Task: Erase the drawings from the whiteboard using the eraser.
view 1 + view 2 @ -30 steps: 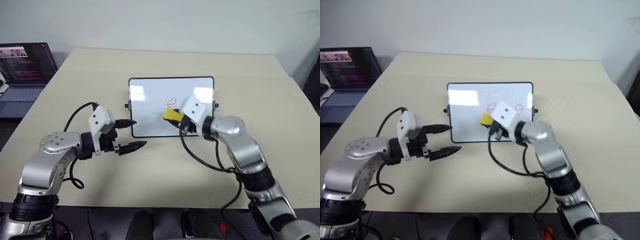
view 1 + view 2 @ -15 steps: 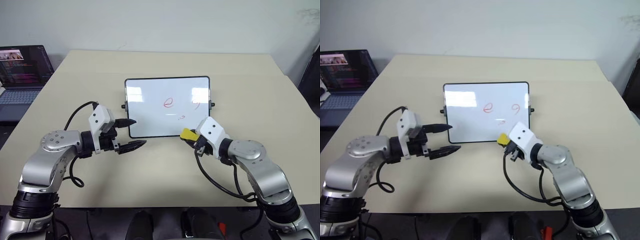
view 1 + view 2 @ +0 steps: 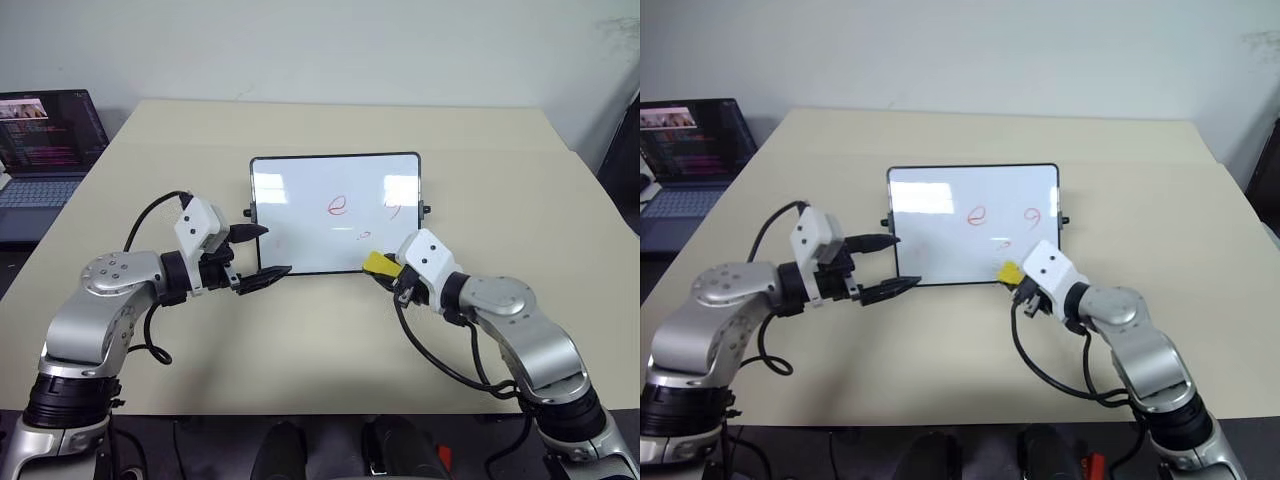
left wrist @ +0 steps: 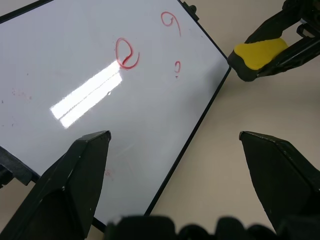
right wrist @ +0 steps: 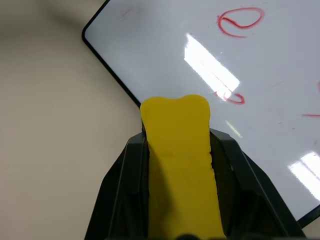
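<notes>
Item 1. Right claw [image 3: 385,272]: pinching the eraser [image 3: 377,264], a yellow block gripped between both black fingers with its free end sticking out ahead. It hangs at the near right corner of the whiteboard [image 3: 300,205], just off the frame and not on the white surface.

Item 2. Left claw [image 3: 262,252]: spread, holding nothing, its fingers straddling the board's near left corner; contact cannot be told.

Item 3. The drawings [image 3: 338,206]: three red marks unerased. A loop sits further up the board from the eraser, a hook-shaped curl [image 3: 391,209] beyond the right claw, and a small squiggle [image 3: 363,236] nearest the eraser, just ahead of its tip.

Item 4. Whiteboard: propped up on the bench [image 3: 520,190], between the two claws. A laptop [image 3: 45,140] sits well beyond the left claw's outer side.

Step in hand, as judged: eraser grasped, wiping not yet started on these marks. The next move calls for carrying the eraser forward over the frame, setting it against the small squiggle, and rubbing, with the left claw bracing the board against sliding.

View differences: the right wrist view shows the fingers closed on both sides of the eraser; the head views show the whole board and both arms together. The left wrist view shows faint pink smudging [image 4: 20,93] on the board's left part.
</notes>
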Robot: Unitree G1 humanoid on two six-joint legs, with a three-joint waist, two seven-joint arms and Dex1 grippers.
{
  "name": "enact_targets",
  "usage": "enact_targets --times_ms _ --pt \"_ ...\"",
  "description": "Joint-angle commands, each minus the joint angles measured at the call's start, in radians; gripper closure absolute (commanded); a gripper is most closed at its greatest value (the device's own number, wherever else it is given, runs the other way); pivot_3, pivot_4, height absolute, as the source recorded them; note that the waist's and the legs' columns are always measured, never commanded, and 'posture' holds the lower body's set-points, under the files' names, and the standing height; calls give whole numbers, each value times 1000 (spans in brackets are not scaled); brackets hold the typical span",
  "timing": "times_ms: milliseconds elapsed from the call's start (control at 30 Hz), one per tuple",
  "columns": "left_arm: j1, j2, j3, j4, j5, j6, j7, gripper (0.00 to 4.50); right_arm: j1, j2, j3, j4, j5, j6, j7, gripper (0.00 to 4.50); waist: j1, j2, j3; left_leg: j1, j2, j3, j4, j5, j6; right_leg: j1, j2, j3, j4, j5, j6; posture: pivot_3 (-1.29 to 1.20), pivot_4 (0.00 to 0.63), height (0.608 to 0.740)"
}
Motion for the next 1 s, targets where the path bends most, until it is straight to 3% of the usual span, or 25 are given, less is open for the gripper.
enact_targets --times_ms 33,233,567,700,867,1000 --pt "1 1 30 -22 0 -10 22 0 -43 16 -16 18 -1 -67 -34 3199 0 0 0 0 0 0 0 0 0 0 0 0 0 0 0 0 150 740" --pt "-1 -5 29 -17 9 -15 52 0 -208 83 38 166 -41 -144 -87 3199 -1 0 0 1 0 0 0 0 0 0 0 0 1 0 0 0 150 740" --pt "-13 10 31 -44 -5 3 45 0 -502 207 88 633 -152 -372 -181 3199 3 0 0 -1 1 0 0 0 0 0 -1 0 0 3 -5 0 150 740" --pt "8 -1 25 -54 -3 -5 49 0 -479 187 157 724 -205 -420 -137 3199 3 0 0 -1 1 1 0 0 0 0 -2 0 0 3 -5 0 150 740" --pt "15 -17 28 -72 -10 -3 66 0 -427 128 227 689 -230 -425 -13 3199 2 0 0 0 1 0 1 0 0 0 -2 0 1 3 -5 0 150 740" --pt "35 -15 31 -80 -9 -4 68 0 -470 162 173 743 -268 -479 -134 3199 0 0 0 2 1 0 1 0 0 0 -2 0 3 3 -5 0 150 740"
